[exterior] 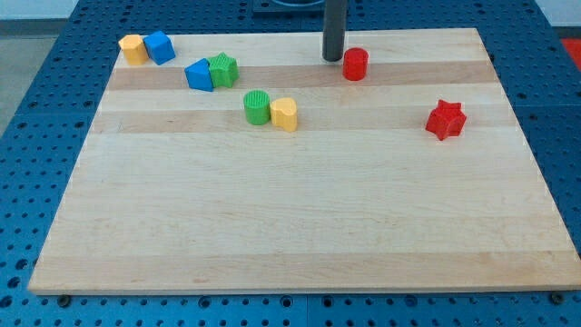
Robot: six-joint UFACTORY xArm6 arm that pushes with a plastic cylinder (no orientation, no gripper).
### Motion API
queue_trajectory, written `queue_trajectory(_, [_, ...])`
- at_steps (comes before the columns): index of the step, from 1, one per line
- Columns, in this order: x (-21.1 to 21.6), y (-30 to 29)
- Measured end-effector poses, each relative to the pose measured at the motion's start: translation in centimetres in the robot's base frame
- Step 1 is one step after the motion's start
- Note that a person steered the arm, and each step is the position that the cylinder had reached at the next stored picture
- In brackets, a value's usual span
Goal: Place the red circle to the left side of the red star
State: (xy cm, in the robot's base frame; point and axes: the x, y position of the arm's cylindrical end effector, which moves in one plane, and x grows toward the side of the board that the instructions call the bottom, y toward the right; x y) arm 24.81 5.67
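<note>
My tip [334, 59] rests on the counter [300, 218] just to the view's left of the red circle [355, 64], close beside it; whether the two touch cannot be told. The rod rises straight from there and leaves the view at its top. There are no fingers on this arm, only the rod, so nothing is open, closed or gripped.

Taking the red circle as the landmark: it sits near the counter's top edge, a little right of the middle. The red star [446, 119] lies well apart from it, toward the view's right and lower down, standing alone.

To the circle's left and lower, a green circle [258, 107] and a yellow heart-like block [285, 114] sit side by side, touching, the green one on the left. Farther left of the circle, a blue block [199, 74] and a green star-like block [222, 70] touch each other. Farthest from the circle, in the counter's top left corner, a yellow block [132, 48] and a second blue block [160, 47] sit pressed together, the yellow on the left.
</note>
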Motion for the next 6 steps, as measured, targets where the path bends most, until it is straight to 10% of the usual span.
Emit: queue_trajectory(6, [10.2, 7.5])
